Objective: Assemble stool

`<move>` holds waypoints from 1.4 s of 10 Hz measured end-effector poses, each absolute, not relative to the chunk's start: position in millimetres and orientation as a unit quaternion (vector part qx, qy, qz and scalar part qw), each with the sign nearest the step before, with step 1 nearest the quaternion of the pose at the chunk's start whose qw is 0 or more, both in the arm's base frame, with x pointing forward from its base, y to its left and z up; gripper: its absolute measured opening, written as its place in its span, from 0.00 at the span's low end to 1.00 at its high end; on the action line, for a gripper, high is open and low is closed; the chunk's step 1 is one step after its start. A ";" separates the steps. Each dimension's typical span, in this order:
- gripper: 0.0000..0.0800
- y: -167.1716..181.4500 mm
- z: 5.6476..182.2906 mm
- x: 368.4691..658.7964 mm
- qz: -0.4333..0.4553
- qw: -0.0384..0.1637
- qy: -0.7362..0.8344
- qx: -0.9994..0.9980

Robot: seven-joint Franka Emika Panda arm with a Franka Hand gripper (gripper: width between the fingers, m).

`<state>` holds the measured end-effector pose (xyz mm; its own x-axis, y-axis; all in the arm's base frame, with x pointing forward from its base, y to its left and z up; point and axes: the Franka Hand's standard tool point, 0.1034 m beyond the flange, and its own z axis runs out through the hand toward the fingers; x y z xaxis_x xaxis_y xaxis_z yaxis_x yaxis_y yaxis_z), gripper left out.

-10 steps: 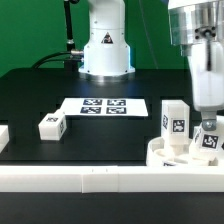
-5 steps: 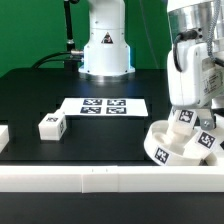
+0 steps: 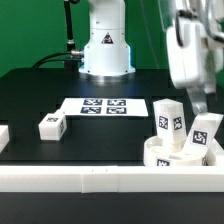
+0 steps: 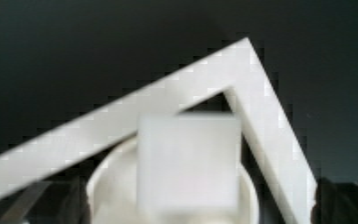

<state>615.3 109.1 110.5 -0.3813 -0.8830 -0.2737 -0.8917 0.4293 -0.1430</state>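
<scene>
- Stool parts sit on the black table (image 3: 40,90), most of them near the front at the exterior view's right.
- The seat (image 3: 160,157) lies flat there, just behind the long white rail (image 3: 90,179) that runs along the table's near edge.
- An upright leg (image 3: 168,124) stands on the seat's left part, its tag facing the camera.
- A tilted leg (image 3: 203,134) leans just beside it on the seat's right part, apart from the upright leg.
- A loose leg (image 3: 52,126) lies on the table well apart, towards the exterior view's left.
- The marker board (image 3: 104,105) lies flat farther back, near the middle.
- The arm (image 3: 192,45) hangs blurred above the seat, with the gripper (image 3: 206,103) right over the tilted leg.
- Its fingers are apart, not clamped on that leg.
- In the wrist view, a blurred white block (image 4: 197,150) fills the middle above the seat's curved rim (image 4: 108,188).
- Two rails meet in a corner (image 4: 229,72) beyond it.
</scene>
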 end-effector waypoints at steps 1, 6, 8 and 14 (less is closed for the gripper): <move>0.81 86.6 126.4 612.2 0.004 0.162 0.808 -0.567; 0.81 77.0 129.5 613.2 0.000 0.160 0.803 -0.574; 0.81 74.5 129.3 612.0 -0.002 0.160 0.794 -0.587; 0.81 -42.9 119.0 566.0 -0.040 0.132 0.671 -0.728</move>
<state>566.0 -42.9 119.0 0.0958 -0.9882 -0.1194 -0.9671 -0.0639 -0.2464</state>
